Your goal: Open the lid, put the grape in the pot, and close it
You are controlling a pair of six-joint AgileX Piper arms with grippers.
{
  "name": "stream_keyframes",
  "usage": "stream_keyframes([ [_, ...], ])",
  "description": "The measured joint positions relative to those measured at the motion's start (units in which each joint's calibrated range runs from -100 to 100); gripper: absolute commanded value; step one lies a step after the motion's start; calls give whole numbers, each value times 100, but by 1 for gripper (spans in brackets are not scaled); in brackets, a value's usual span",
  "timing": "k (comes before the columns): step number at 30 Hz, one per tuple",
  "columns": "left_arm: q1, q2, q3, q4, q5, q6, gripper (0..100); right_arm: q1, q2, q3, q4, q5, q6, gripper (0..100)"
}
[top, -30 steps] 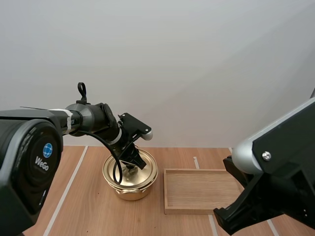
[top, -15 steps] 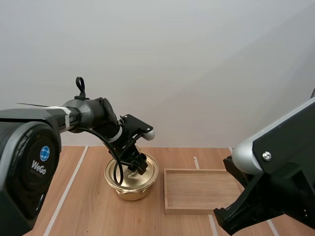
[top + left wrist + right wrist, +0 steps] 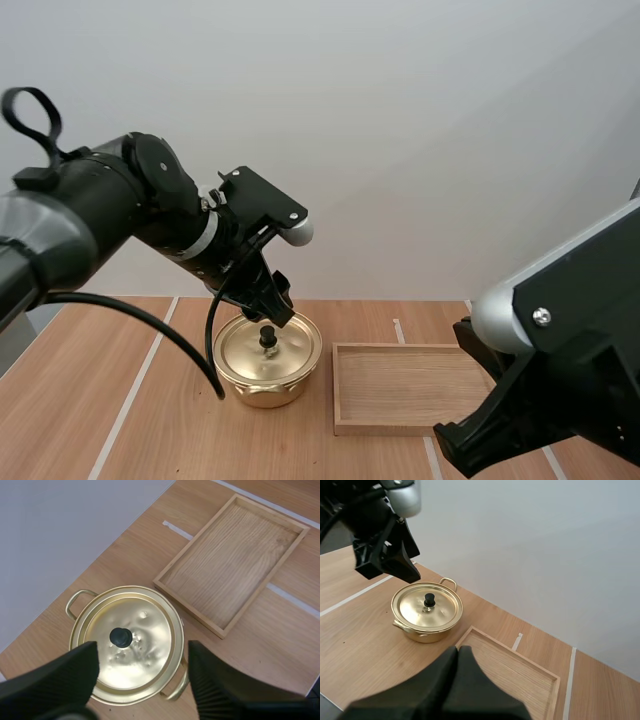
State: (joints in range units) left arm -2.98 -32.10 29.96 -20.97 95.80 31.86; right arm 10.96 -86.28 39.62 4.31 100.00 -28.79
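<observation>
Above the pot (image 3: 265, 378), my left gripper (image 3: 272, 300) hangs with its 2 fingers spread wide, holding nothing. The lid (image 3: 142, 645) sits closed on the pot, black knob (image 3: 120, 637) up. My right gripper (image 3: 458, 653) is pressed together, empty, near the wooden tray (image 3: 405, 385) beside the pot.

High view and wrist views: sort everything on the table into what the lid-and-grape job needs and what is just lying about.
For the job:
- pot
- lid, sitting on the pot
- left end effector, open above the lid

Lying about:
- wooden tray, beside the pot
</observation>
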Motion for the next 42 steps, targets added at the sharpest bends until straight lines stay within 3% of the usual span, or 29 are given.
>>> stream_keyframes([
  [14,0,-3350,-11,12,315,-441,2,0,0,0,0,0,144,0],
  [23,0,-4826,626,65,-1221,-1483,2,-154,-83,0,-60,-164,525,0],
  [30,0,-5991,1842,89,-2999,-2161,2,-507,-791,249,-188,-1633,971,0],
  [33,0,-6200,2191,89,-3531,-2342,2,-544,-1203,685,-188,-2477,1012,0],
  [37,18,-6414,3138,276,-5178,-3167,2,-568,-1349,1726,-216,-3917,1045,0],
  [42,218,-6428,3876,843,-5592,-3344,2,-707,-1337,2575,-199,-4803,1055,0],
])
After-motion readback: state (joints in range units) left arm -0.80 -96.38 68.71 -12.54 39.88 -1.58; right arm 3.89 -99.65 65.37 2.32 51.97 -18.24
